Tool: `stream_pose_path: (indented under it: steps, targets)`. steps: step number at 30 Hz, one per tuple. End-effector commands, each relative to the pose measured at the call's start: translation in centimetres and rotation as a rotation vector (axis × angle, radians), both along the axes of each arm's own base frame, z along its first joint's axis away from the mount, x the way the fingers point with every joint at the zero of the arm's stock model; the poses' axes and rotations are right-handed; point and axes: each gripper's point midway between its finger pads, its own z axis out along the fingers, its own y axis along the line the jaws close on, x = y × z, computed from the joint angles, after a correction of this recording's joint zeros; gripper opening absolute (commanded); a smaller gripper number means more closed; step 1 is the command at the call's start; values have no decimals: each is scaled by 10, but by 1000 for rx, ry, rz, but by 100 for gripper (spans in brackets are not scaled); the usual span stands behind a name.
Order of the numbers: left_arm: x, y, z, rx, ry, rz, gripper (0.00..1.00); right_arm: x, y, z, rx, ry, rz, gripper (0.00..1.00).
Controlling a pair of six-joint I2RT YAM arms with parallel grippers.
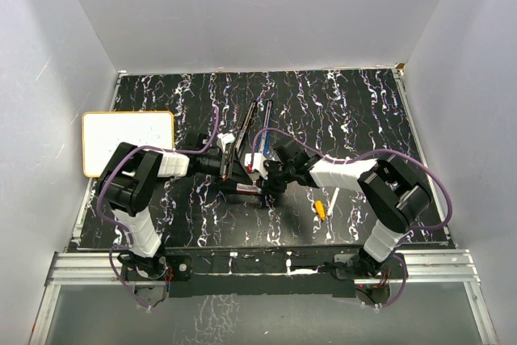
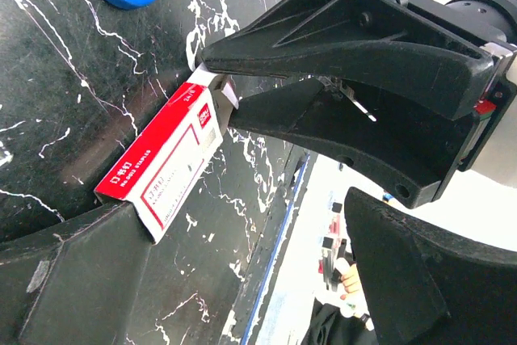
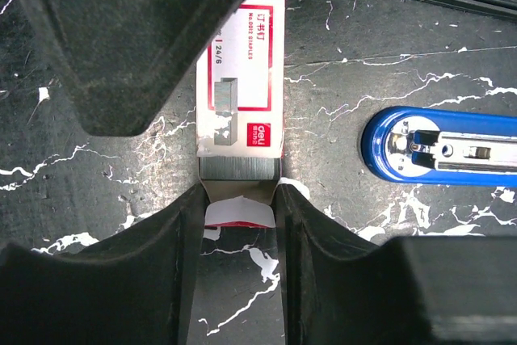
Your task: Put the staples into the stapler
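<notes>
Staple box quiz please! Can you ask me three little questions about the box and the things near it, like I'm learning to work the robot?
1. True or false: the blue stapler lies open, with its metal track showing.
2. What do the right gripper's fingers sit on either side of? A) a pen B) the open end of the staple box C) the blue stapler
3. Fill in: the staple box is red and ____.

Key: 1 true; 2 B; 3 white.
</notes>
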Motion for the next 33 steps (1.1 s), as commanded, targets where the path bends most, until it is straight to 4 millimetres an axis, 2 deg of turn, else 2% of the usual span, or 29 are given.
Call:
stream_pose_path:
  steps: [1, 21, 22, 26, 28, 33]
  targets:
    - [6, 14, -13, 101, -5, 52, 97, 8, -5, 2, -26, -27, 14, 35]
    - [6, 35, -21, 179, -32, 110, 97, 2, -20, -2, -65, 8, 60, 34]
    - [6, 35, -20, 175, -38, 109, 97, 2, -19, -2, -63, 16, 58, 37]
    - [0, 28, -8, 81, -36, 96, 97, 4, -9, 8, -9, 33, 39, 61]
    - [-2, 25, -3, 42, -38, 95, 94, 5, -4, 15, 31, 17, 33, 70]
    - [-2, 29, -4, 63, -62, 109, 95, 9, 8, 34, 104, -11, 39, 79]
